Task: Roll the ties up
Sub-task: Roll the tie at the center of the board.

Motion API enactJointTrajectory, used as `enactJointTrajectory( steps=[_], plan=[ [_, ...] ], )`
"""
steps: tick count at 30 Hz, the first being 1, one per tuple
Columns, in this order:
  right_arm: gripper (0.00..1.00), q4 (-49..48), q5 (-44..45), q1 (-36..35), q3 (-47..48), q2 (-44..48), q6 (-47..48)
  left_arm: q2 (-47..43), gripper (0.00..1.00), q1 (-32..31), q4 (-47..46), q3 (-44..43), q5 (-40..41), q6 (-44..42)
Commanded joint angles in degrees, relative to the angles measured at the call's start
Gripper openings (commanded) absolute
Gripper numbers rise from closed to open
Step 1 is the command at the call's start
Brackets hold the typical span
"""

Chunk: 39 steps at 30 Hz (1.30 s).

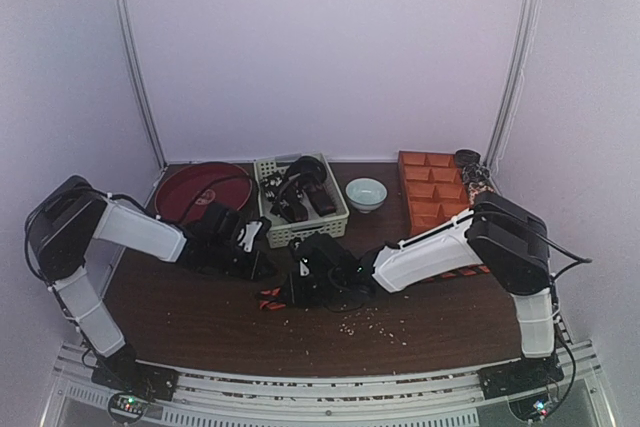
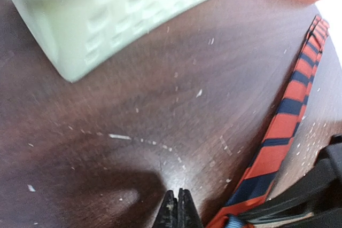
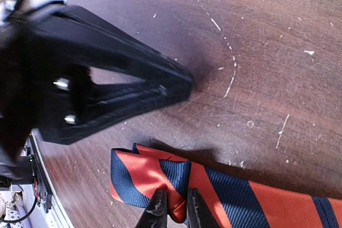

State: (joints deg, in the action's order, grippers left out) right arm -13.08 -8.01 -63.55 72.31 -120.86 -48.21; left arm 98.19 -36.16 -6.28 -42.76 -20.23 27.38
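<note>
Striped tie (image 3: 240,196) lies flat on the brown table (image 3: 267,52) along the bottom of the right wrist view, its end folded over. The right claw (image 3: 176,204) pinches that fold, likely to start the roll. Left claw (image 2: 178,204), bottom centre, is closed on nothing.

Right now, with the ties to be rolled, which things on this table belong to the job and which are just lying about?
For the job:
- striped tie
- right gripper, pinching the tie's folded end
- left gripper, shut, holding nothing

Lying about:
- dark objects in the basket
- red plate
- small bowl
- orange tray
</note>
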Motion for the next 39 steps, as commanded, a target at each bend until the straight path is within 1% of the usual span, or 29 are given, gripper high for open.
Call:
enactJointTrajectory(
  steps=[1,9,14,19,23,27,30,32,35,37,39],
  plan=[
    [0.15,-1.57,-0.42,-0.61,-1.31,3.26,0.59,2.30,0.00,-0.63,-0.81,-0.74,-3.71,-2.64],
    [0.15,-2.04,-0.60,-0.57,-1.42,3.18,0.62,3.84,0.00,-1.52,-0.46,-0.86,-8.30,-4.14],
    [0.15,2.24,1.93,-0.29,-0.04,2.26,1.56,2.62,0.00,-1.46,0.19,-0.16,-7.26,-4.35],
    [0.16,5.58,2.58,-0.03,1.58,0.21,2.12,-0.14,0.00,-1.53,0.86,-0.53,-6.09,-4.09],
    [0.16,6.31,2.65,0.15,2.24,-0.49,2.14,-2.62,0.00,-1.51,3.40,-1.19,-1.23,-2.60],
    [0.17,7.23,2.56,0.28,2.73,-1.15,2.13,-8.81,0.09,-1.46,7.41,-0.65,8.31,1.74],
    [0.17,7.50,2.26,0.52,3.00,-1.77,1.98,-13.45,0.10,-1.46,10.18,1.28,12.74,4.45],
    [0.17,7.62,2.21,0.58,3.09,-2.00,1.98,-16.04,0.06,-1.54,11.76,3.52,14.61,5.93],
    [0.18,7.70,2.09,0.64,3.22,-2.01,1.88,-18.94,0.00,-1.53,11.20,8.23,12.48,7.33],
    [0.18,8.12,2.10,0.70,3.56,-1.88,1.96,-20.40,0.00,-1.82,10.05,11.81,10.58,8.78],
    [0.21,8.60,2.43,0.64,3.82,-1.63,1.97,-21.63,0.00,-2.39,8.77,14.33,10.23,10.16]
  ],
)
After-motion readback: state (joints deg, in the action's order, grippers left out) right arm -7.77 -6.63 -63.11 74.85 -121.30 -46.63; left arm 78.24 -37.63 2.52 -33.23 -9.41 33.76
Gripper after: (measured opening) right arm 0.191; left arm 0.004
